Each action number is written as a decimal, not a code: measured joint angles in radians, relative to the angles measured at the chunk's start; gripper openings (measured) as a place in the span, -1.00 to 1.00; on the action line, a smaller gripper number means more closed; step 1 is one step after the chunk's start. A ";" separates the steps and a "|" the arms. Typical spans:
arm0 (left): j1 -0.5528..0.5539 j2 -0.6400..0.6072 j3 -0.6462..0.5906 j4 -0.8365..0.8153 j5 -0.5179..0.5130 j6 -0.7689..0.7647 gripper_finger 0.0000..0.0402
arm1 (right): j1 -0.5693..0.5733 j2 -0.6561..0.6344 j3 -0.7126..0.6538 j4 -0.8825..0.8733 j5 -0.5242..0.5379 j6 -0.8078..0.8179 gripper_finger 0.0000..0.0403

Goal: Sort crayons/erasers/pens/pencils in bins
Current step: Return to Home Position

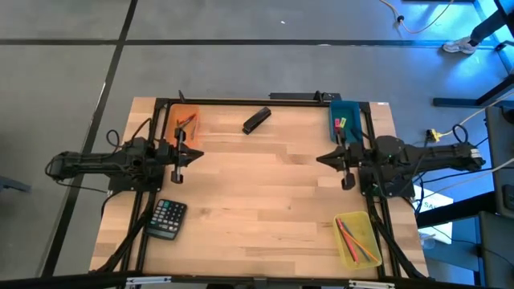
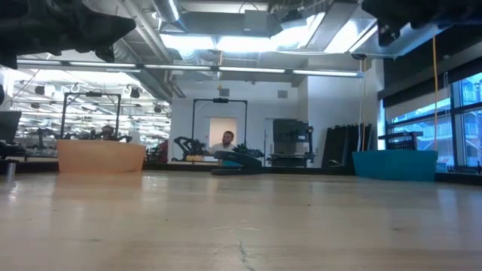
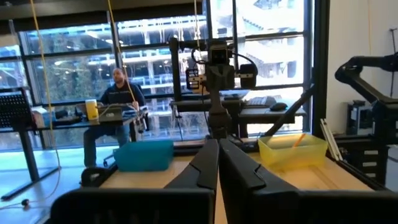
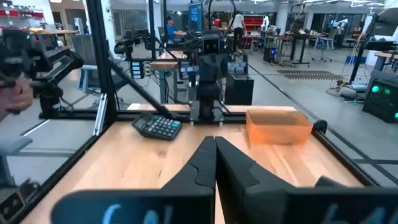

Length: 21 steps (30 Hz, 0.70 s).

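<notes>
Both arms sit at mid-bench, facing each other across the middle, well apart. The left end effector (image 1: 198, 155) is pinched fully closed with nothing in it; its wrist view shows the two fingers (image 3: 205, 163) pressed flat together. Same for the right end effector (image 1: 320, 158): fingers (image 4: 200, 163) closed tight and empty.

No task item is near either one. The orange bin (image 1: 173, 117) is at the far left corner of the bench (image 1: 257, 201), just beyond the left arm's wrist, with the crayons (image 1: 186, 121) lying inside. The teal bin (image 1: 352, 107) is at the far right corner beside the right arm, holding the erasers (image 1: 340, 124). The yellow bin (image 1: 370, 221) is at the near right corner, on the near side of the right arm, full of long thin sticks (image 1: 353, 237). The calculator (image 1: 166, 218) lies near the left arm's base, and a black bar (image 1: 256, 120) lies between the two far bins.

Hard to make out:
- In the teal bin only a yellow and a pink bit show, and a blue one wouldn't stand out against the teal.
- From bench height the orange and teal walls hide what's inside.
- The arms there are only dark shapes cut off at the top corners.
- A person (image 3: 119, 93) sits at a desk way off in the room.
</notes>
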 joint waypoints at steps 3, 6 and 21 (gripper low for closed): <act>0.000 -0.017 0.000 -0.006 0.000 0.011 -0.99 | -0.004 -0.059 -0.055 -0.003 -0.006 -0.005 -0.97; 0.000 -0.047 0.000 0.009 0.000 0.061 -0.98 | -0.017 -0.125 -0.101 0.015 -0.019 -0.002 -0.97; 0.006 -0.110 -0.074 0.037 -0.002 0.074 -0.99 | -0.035 -0.331 -0.257 0.035 -0.024 0.077 -0.97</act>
